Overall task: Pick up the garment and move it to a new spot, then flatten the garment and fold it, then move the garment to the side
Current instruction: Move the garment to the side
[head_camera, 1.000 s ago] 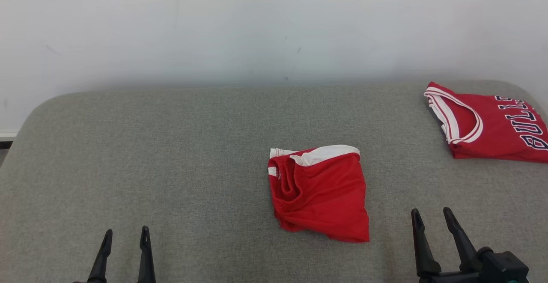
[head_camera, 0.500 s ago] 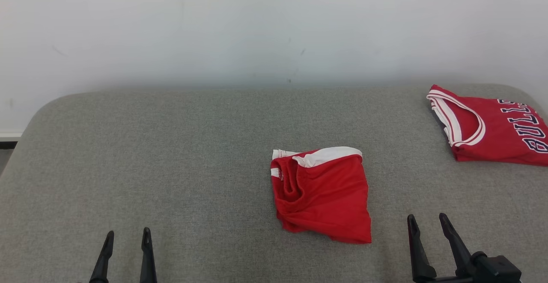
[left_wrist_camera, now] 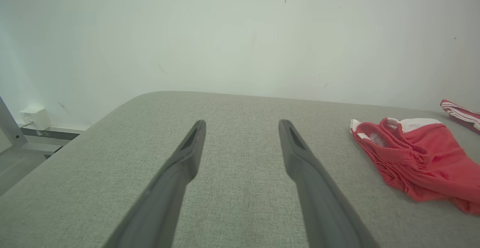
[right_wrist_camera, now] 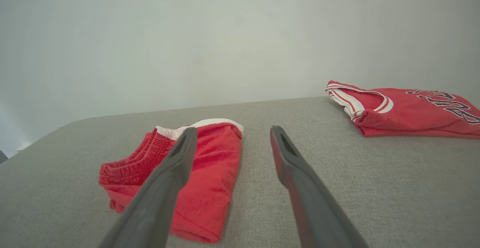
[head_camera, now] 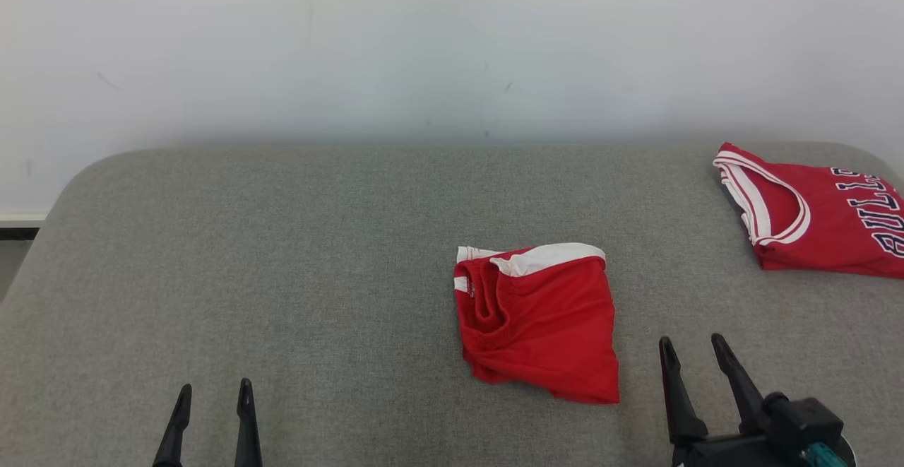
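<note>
Red jersey (head_camera: 819,220) reads "BULL" | red shorts (head_camera: 540,322) folded | left hand (head_camera: 215,383), right hand (head_camera: 691,338) wide, empty

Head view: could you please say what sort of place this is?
Likely a test room for garment folding: grey padded surface against a white wall, with red shorts and a folded jersey.

Grey fabric-covered table (head_camera: 282,241) against plain white wall (head_camera: 424,43).

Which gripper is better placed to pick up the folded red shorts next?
Probably the right. The right gripper stands open just beside the near right corner of the shorts, while the left gripper, also open, sits far off across the grey cushion.
</note>
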